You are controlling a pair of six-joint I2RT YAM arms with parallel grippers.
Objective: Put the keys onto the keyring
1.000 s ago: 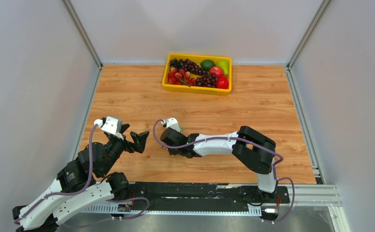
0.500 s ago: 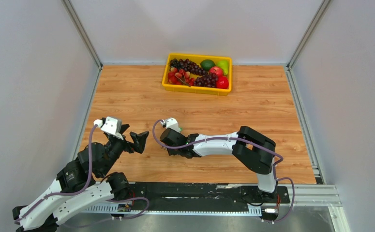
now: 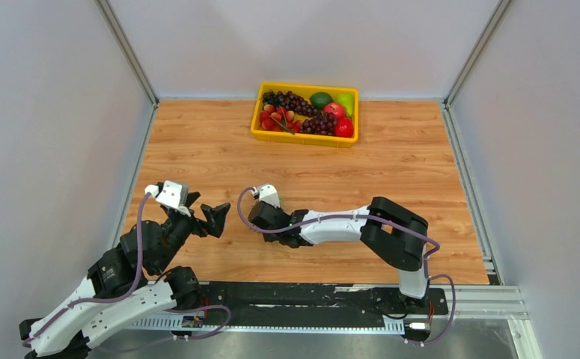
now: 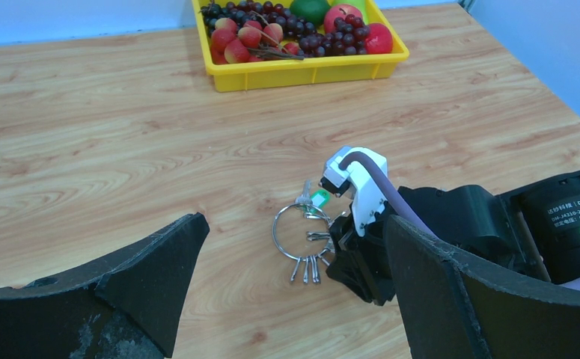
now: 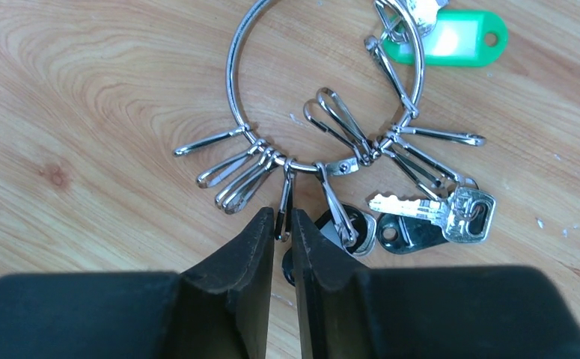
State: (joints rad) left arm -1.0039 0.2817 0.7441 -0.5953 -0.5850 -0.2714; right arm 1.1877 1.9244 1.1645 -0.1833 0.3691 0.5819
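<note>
The keyring (image 5: 231,75) lies on the tabletop (image 5: 84,90), in the middle of the right wrist view. The keys (image 5: 429,213) sit at its lower right. Some look hooked on already, but many clips look empty. The right pincer (image 5: 283,217) is almost closed around one silver clip (image 5: 287,191); I cannot tell if it grips. The left pincer (image 4: 294,232) is wide open and holds nothing.

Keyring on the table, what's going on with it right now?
The right gripper is down over the keyring on the table, its jaws nearly shut around one clip of the ring; whether it is pinched I can't tell. A few keys and a green tag lie among its other clips. The left gripper hovers open nearby, empty.
</note>
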